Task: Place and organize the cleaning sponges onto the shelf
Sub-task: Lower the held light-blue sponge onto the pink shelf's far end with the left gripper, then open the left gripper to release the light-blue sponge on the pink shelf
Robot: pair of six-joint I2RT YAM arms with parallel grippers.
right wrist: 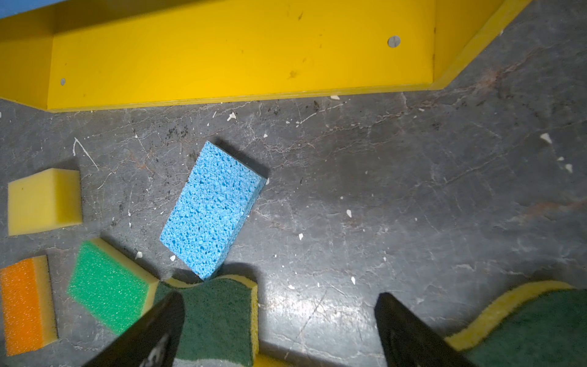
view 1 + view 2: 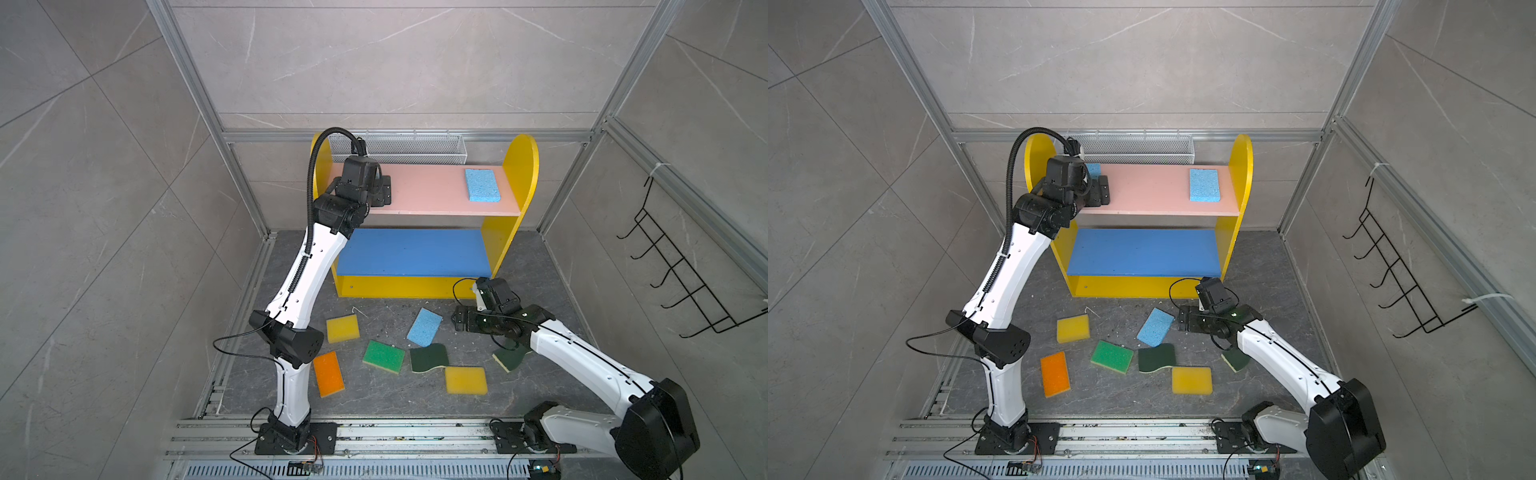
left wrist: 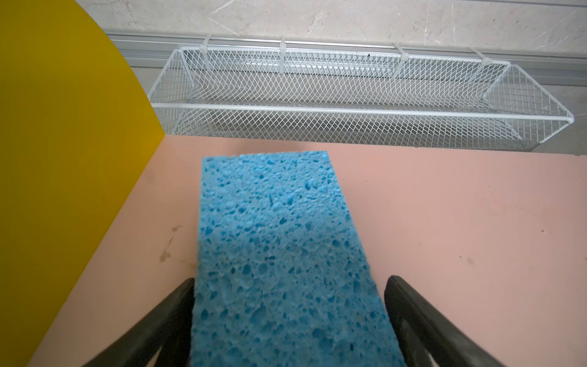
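While the shelf (image 2: pixel 521 166) stands at the back, only its pink top board (image 2: pixel 428 191) carries anything; the blue middle board (image 2: pixel 415 251) is bare. I have the left gripper (image 3: pixel 289 281) at the pink board's left end, jaws apart astride a light blue sponge (image 3: pixel 273 222) lying flat on it. One finger brushes its edge and the other shows a sliver of gap, so I read it as not clamped. The right gripper (image 1: pixel 280 297) hovers low over the floor (image 2: pixel 374 399), jaws wide and empty, between the two scourers. Nine sponges counted. Light blue, three: the straddled one, a second blue sponge (image 2: pixel 482 185) at the board's right end, a loose blue sponge (image 2: pixel 424 327) on the floor. Yellow, two: far yellow sponge (image 2: pixel 343 328), near yellow sponge (image 2: pixel 466 380). Orange sponge (image 2: pixel 328 374), one. Bright green sponge (image 2: pixel 383 356), one. Dark green, two: middle scourer (image 2: pixel 429 358), right scourer (image 2: pixel 511 358). Two shelved, seven left; early going, I judge.
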